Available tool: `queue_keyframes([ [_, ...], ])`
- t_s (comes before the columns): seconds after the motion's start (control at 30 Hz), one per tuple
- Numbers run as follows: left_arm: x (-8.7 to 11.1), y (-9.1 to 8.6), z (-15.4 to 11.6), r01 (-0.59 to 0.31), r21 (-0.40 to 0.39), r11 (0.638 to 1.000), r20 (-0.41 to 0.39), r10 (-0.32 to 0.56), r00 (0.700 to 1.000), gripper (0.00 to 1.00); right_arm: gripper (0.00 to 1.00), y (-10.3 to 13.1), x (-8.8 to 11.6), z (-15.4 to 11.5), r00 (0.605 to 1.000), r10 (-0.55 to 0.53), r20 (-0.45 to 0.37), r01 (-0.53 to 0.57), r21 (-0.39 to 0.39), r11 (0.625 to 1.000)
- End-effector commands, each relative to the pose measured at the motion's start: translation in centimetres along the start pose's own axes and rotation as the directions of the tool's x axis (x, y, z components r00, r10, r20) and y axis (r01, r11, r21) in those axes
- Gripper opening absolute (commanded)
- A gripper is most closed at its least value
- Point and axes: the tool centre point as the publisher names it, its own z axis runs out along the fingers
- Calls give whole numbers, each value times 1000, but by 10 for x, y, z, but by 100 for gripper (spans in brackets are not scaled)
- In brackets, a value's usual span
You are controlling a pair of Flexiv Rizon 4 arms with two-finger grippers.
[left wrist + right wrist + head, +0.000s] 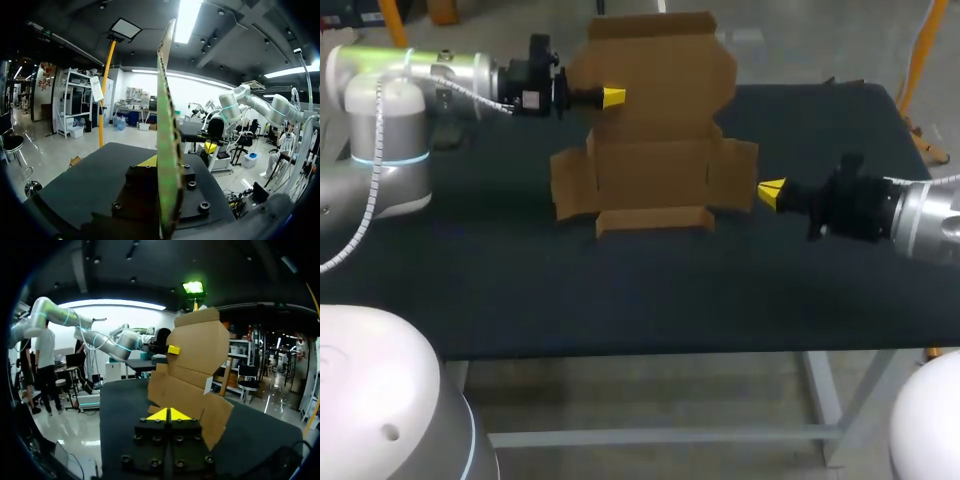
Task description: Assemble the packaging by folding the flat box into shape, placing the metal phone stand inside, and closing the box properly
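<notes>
A brown cardboard box (655,165), partly folded, hangs from my left gripper above the black table with its flaps spread. My left gripper (613,97) is shut on the lid's left edge. In the left wrist view the cardboard (167,150) runs edge-on out from between the fingers. From the right wrist view, one yellow left fingertip (173,349) lies on the lid's face. My right gripper (772,194) is shut and empty, its tips (169,414) just beside the box's right side flap (740,175). No phone stand is in view.
The black tabletop (620,290) spreads wide in front of the box to its front edge (640,352). My arms' white bases (380,400) stand at the near corners, below the table's edge.
</notes>
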Motion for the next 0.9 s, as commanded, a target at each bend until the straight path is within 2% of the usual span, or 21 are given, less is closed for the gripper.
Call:
queue_keyframes([
  [0.03, 14, -4, -3, 1, -3, 1000, 68, -1, 998, 0, 0, -2, 6, -5, 1000, -8, 2, 8, -5, 1000],
  [0.37, 31, -6, -1, 0, -15, 1000, 49, 1, 999, 0, 0, -8, 17, -6, 999, -30, 14, 30, 6, 1000],
  [0.47, 35, -6, -1, 5, -14, 1000, 20, -5, 1000, 0, 0, -9, 22, -4, 999, -44, 18, 44, 16, 999],
  [0.9, 42, 6, -5, 46, -16, 999, -37, -46, 998, 0, 0, -12, 38, 5, 998, -58, 7, 57, 39, 998],
])
